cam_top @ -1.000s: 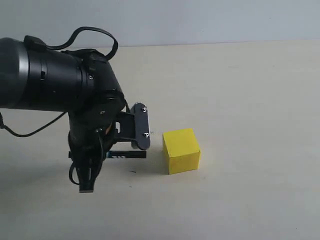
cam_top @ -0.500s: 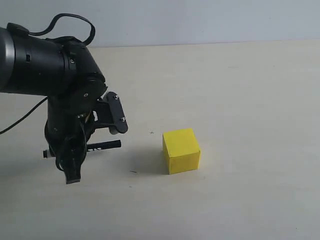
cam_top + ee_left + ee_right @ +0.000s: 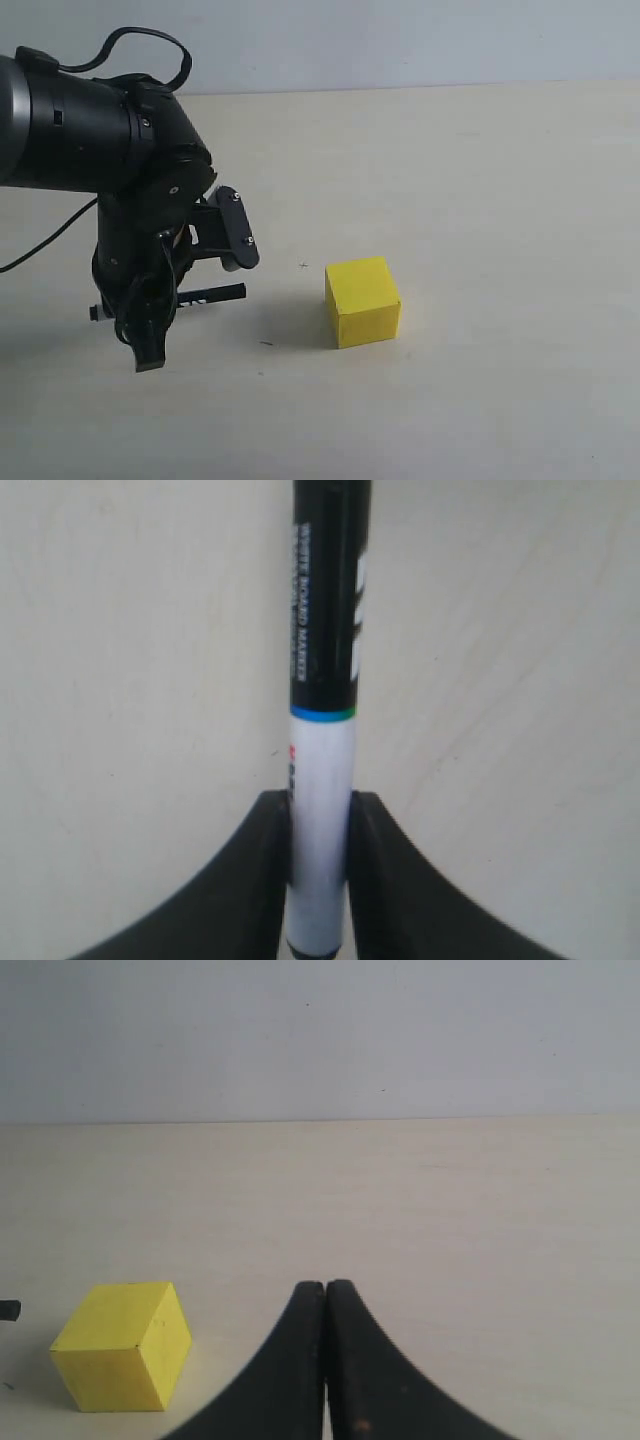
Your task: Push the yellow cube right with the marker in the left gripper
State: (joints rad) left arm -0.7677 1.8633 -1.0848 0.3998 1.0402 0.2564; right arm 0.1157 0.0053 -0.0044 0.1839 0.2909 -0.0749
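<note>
Left of the yellow cube (image 3: 364, 300), well short of touching | pinched in left gripper (image 3: 150, 318) by white barrel, marker (image 3: 215, 294) cap toward cube | keep low and level, meet face centre, drive straight right

Beige tabletop (image 3: 500, 200), pale grey wall (image 3: 400, 40)

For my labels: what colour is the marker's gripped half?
White; the marker shows best in left wrist view.

The left claw (image 3: 148, 338) grips the marker (image 3: 216, 295) level; the yellow cube (image 3: 362, 301) sits well apart rightward.
</note>
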